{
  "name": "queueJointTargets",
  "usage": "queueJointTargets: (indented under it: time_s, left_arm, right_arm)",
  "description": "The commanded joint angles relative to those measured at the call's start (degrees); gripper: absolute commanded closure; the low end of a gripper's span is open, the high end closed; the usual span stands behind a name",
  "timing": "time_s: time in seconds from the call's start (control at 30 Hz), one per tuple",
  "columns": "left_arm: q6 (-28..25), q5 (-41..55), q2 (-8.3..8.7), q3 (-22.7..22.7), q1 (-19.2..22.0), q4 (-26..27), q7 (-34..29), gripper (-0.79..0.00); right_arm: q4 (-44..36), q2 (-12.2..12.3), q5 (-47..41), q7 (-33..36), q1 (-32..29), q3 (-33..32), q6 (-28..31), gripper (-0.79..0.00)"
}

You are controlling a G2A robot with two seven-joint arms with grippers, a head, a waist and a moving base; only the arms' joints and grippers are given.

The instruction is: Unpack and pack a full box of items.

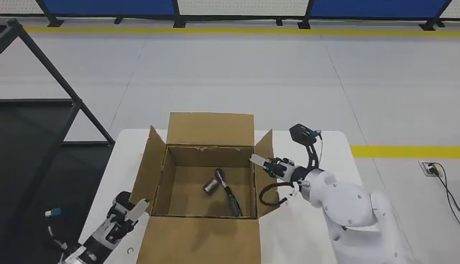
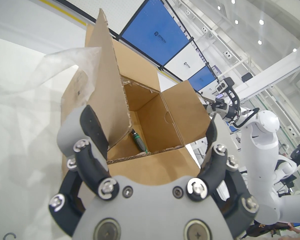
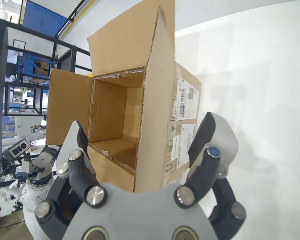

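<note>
my right gripper (image 3: 143, 136) is spread wide and holds nothing. it sits just outside the cardboard box (image 1: 208, 156), at the right flap (image 3: 160, 81), which stands upright and, from my wrist, lines up between my two fingers (image 3: 210, 133). i cannot tell whether either pad touches the cardboard.

my left gripper (image 2: 152, 133) is wide open as well and empty. it is low near the box's front left corner, overlapping the box in the top view, and it faces the left flap (image 2: 107, 83), which stands up and leans a little outward.

the box stands in the middle of the white table (image 1: 338, 156) with all four flaps open; the front flap (image 1: 201, 241) is folded out toward me and the back flap (image 1: 212, 127) away from me. on the box floor lie a small dark cylinder (image 1: 211, 185) and, just beside it, a long dark thing with a green end (image 1: 231, 196).

a sheet of clear plastic (image 2: 52, 71) lies against the box's left outer wall. a paper label (image 3: 185, 98) is stuck on the right outer wall.
</note>
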State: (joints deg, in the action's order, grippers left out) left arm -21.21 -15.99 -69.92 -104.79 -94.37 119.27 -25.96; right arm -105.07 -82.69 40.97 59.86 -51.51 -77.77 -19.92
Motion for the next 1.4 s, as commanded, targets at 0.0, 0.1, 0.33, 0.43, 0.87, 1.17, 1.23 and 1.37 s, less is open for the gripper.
queueJointTargets:
  time_s: [0.0,0.1,0.33,0.43,0.87,1.17,1.23,1.37]
  left_arm:
    - [-0.13,-0.39,0.06,1.03,-0.01,0.71,-0.51,-0.785]
    - [-0.05,-1.62,0.15,2.89,0.14,1.44,-1.42,-0.785]
    - [1.45,-6.32,0.22,8.63,1.36,1.37,-2.39,-0.785]
    - [2.29,-7.89,0.25,10.82,1.92,1.27,-2.77,-0.785]
    - [7.43,-13.40,0.55,15.95,5.31,-0.87,-5.59,-0.785]
    - [7.98,-13.55,0.86,16.28,5.52,-1.34,-5.84,-0.785]
    - [8.23,-13.60,0.93,16.31,5.46,-1.39,-5.84,-0.785]
    - [8.92,-13.79,1.03,16.39,5.49,-1.46,-5.50,-0.785]
  right_arm:
    - [1.45,-0.09,-2.68,-1.00,0.56,0.99,2.73,-0.785]
    - [3.80,-0.28,-5.98,-2.63,1.73,2.29,5.02,-0.785]
    - [11.06,-0.88,-14.15,-5.51,5.30,5.91,11.20,-0.785]
    - [14.50,-1.17,-16.95,-6.47,7.04,7.51,13.14,-0.785]
    - [25.26,-2.27,-19.08,-11.46,12.36,13.72,13.10,-0.785]
    - [27.84,-2.19,-19.10,-10.63,13.40,14.83,12.17,-0.785]
    - [28.06,-2.20,-19.56,-10.21,13.49,15.15,12.36,-0.785]
    - [28.49,-2.26,-21.95,-9.84,13.67,15.28,14.03,-0.785]
